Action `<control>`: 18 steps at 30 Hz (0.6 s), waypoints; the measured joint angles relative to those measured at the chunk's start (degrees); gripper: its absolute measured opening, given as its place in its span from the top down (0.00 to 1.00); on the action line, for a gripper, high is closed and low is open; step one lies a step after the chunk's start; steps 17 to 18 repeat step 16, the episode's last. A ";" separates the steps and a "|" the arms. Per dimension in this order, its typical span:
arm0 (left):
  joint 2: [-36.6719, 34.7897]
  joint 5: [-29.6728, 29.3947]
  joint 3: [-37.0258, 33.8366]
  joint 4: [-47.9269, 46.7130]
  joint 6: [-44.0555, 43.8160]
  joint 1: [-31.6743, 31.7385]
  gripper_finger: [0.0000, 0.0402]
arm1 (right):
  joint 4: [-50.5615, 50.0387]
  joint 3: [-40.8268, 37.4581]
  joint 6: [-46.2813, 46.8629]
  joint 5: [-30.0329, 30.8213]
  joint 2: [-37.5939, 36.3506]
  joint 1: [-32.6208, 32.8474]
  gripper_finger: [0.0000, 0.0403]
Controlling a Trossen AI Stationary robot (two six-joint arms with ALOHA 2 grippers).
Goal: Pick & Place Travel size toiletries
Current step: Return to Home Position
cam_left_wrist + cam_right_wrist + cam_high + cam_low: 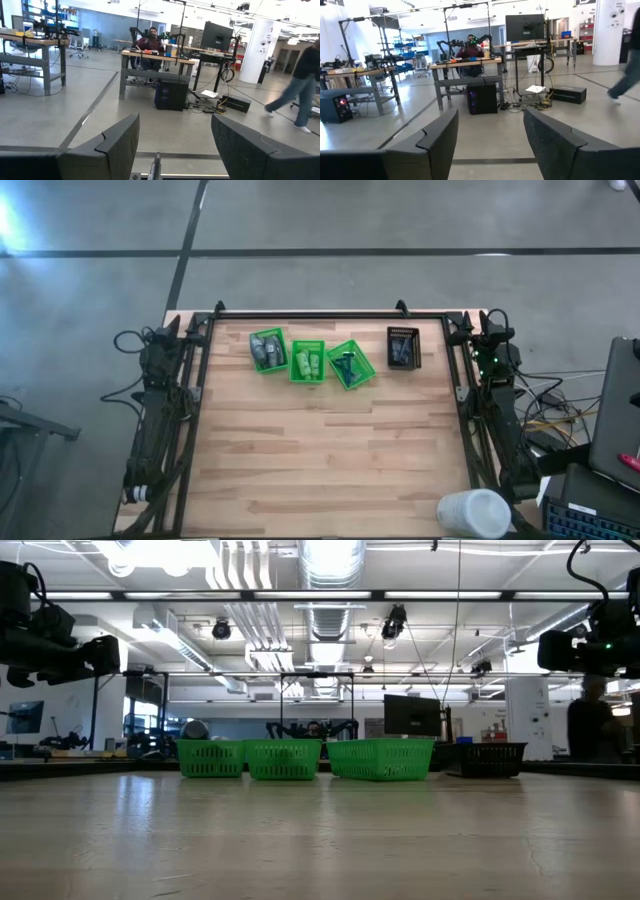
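Three green mesh baskets stand in a row at the table's far side. The left basket holds dark grey tubes, the middle one little green bottles, and the right one thin black-and-green sticks. To their right stands a black basket. My left gripper is parked at the table's far left corner, level and open, with nothing between its fingers. At the far right corner, my right gripper is also open with nothing in it.
A big white cylinder lies at the near right corner. Bare wooden tabletop stretches from the baskets to the near edge. A black frame runs along the far edge. People walk and sit in the room beyond.
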 joint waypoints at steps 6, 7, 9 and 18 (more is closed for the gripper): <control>0.01 0.00 0.00 -0.01 0.00 0.00 0.37 | 0.00 0.00 0.00 -0.01 0.00 0.00 0.44; 0.01 0.00 0.00 0.02 0.00 0.00 0.37 | 0.00 0.00 0.00 0.01 0.00 0.00 0.44; 0.00 0.00 0.00 -0.01 0.00 0.00 0.37 | 0.00 0.00 0.00 0.01 0.00 0.00 0.43; 0.01 0.00 0.00 0.00 0.00 0.00 0.37 | 0.00 0.02 0.00 0.00 0.00 0.00 0.37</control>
